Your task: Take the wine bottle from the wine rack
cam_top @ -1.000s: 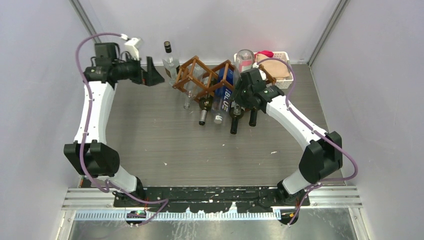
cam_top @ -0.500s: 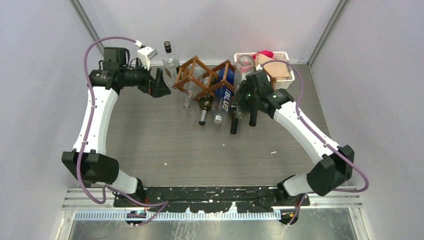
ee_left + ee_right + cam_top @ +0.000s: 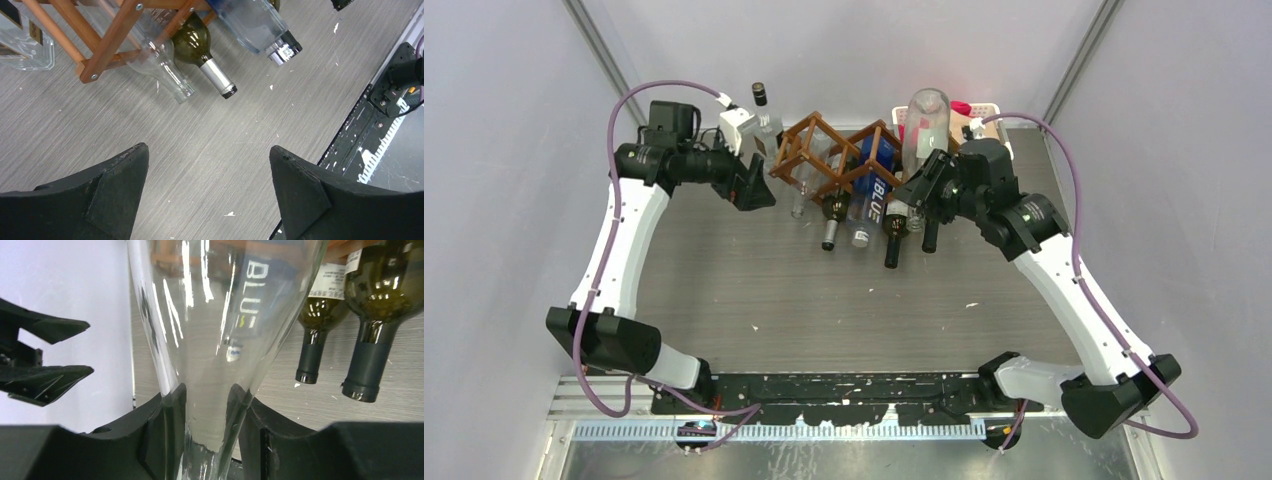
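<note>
Starts at the left with the left gripper: fingers spread wide, gripping nothing, hanging over the grey table just beside the left end of the wine rack. Beyond it, at the far edge: an upright clear bottle with a black cap.

Moves on to the rack, a brown lattice toward the far side. Holds a clear empty bottle, a dark green bottle with a silver-foiled neck, a bottle labelled BLUE and two dark bottles, necks pointing near.

Ends at the right with the right gripper: pinched narrowly on the neck of the clear glass bottle, base tipped up and far, body above the rack's right end, in front of the white basket.

Looks free of the lattice, so reads as the carry-away step.

Calls next for a firm pinch on slick, tapering glass and a swing to the left. Must not clip the dark necks just below. Then needs a tilt to bring the base down before release. Risks a slide through the pads if the pinch eases.
</note>
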